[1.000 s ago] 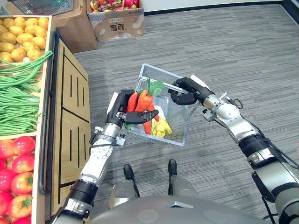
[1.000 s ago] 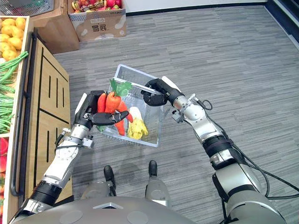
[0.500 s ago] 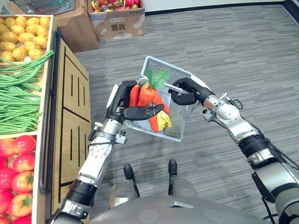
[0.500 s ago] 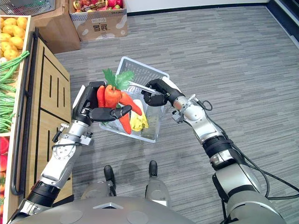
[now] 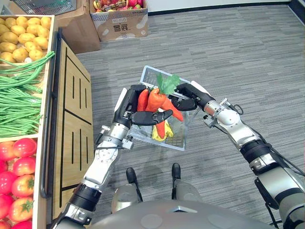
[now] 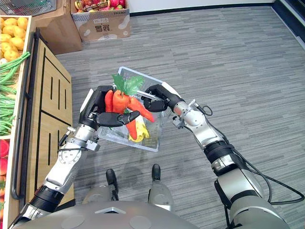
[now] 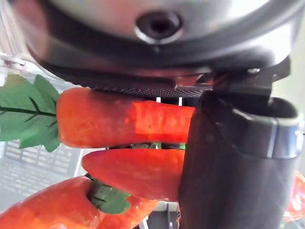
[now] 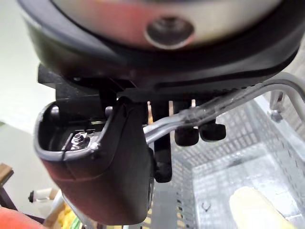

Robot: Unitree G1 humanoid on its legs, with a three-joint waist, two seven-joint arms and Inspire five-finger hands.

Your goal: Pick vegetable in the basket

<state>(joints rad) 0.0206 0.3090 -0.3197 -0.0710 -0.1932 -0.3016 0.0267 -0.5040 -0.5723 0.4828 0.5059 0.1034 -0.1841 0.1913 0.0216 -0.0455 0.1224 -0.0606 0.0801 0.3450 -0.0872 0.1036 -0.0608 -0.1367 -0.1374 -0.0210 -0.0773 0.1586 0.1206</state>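
The brown cardboard box (image 5: 119, 29) at the upper left of the frame bears dark printed characters, too small to read.

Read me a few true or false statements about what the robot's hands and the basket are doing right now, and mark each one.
1. The left hand is curled round carrots. True.
2. The right hand is open and holds nothing. False: it is curled round the handle of the basket.
3. The basket is empty. False: a yellow vegetable lies in it.
4. Green beans lie on the shelf at the robot's left. True.
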